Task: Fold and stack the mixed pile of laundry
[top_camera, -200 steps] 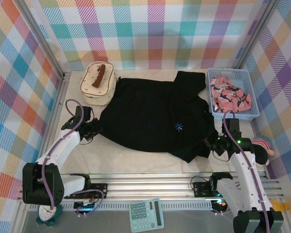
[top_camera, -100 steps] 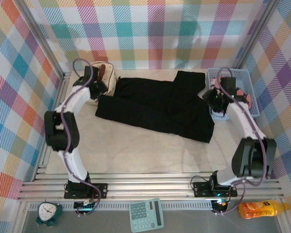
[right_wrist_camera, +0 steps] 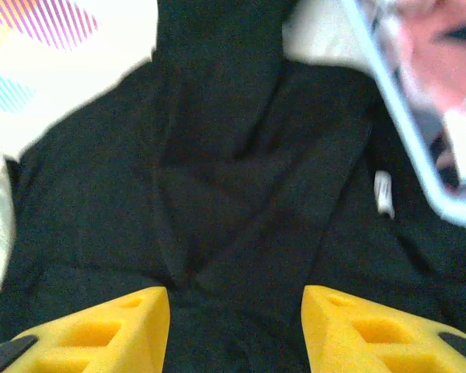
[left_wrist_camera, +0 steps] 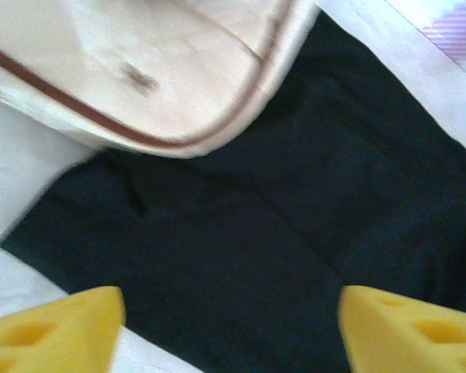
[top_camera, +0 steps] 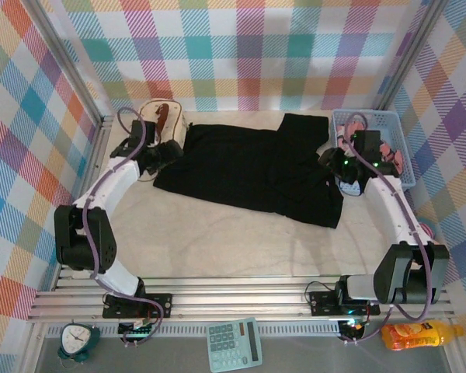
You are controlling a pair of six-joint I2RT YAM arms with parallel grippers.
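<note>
The black shirt (top_camera: 248,171) lies folded over on itself across the far middle of the table. My left gripper (top_camera: 169,151) hovers open over its left end, and in the left wrist view the yellow fingers (left_wrist_camera: 54,326) stand wide apart with only the black shirt (left_wrist_camera: 241,256) between them. My right gripper (top_camera: 332,163) is open over the shirt's right end; its fingers (right_wrist_camera: 101,330) straddle bare black cloth (right_wrist_camera: 233,194). The pink printed garment (top_camera: 354,124) sits in the blue basket, partly hidden by my right arm, and the pink garment (right_wrist_camera: 443,62) also shows at the right wrist view's top right.
The cream quilted bag (top_camera: 159,116) with a brown handle touches the shirt's far left corner. The light-blue mesh basket (top_camera: 388,116) stands at the far right by the wall. A calculator (top_camera: 233,346), a clock (top_camera: 78,338) and an orange bottle (top_camera: 415,334) lie beyond the near rail.
The shirt's near half was carried over to the far side, halving it. Since then both grippers have let go and drawn back a little toward me.
</note>
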